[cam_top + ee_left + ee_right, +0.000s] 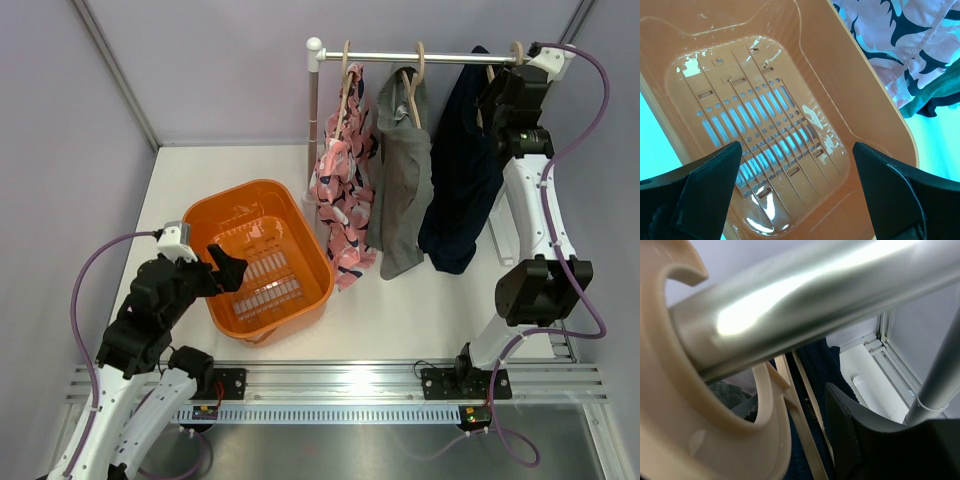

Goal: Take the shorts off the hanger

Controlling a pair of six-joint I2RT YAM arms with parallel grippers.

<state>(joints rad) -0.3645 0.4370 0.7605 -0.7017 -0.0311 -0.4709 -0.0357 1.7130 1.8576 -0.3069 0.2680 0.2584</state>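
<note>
Aluminium framing (340, 380) runs along the near edge of the white tabletop (420, 310), carrying both arm bases.

In front of the silver metal rail's (440, 58) left end stands an orange slotted plastic basket (300, 222). The left gripper (228, 268) hovers over its left rim, jaws spread fully wide, holding nothing.

All three shorts hang from the rail on cream wooden hangers (420, 60). Their long axes run straight down, waists up at the rail and hems toward the table.
- The pink cloth shorts with dark-blue and white pattern (340, 200) are nearest the rail's left end. Their hem drops beside the basket's far right rim; whether they touch it I cannot tell.
- The plain grey cloth shorts (402, 190) hang at the rail's middle, their edge overlapping the pink pair.
- The dark navy cloth shorts (460, 180) hang toward the rail's right end.

The right gripper (500, 100) is raised at the rail's right end, against the navy pair's hanger. Only one dark finger (850, 440) shows in the wrist view, so I cannot tell whether it holds anything; it is about half open and closing.

Open tabletop lies below the rail's right half. Pale grey wall panels close in behind and at both sides of the rail.
</note>
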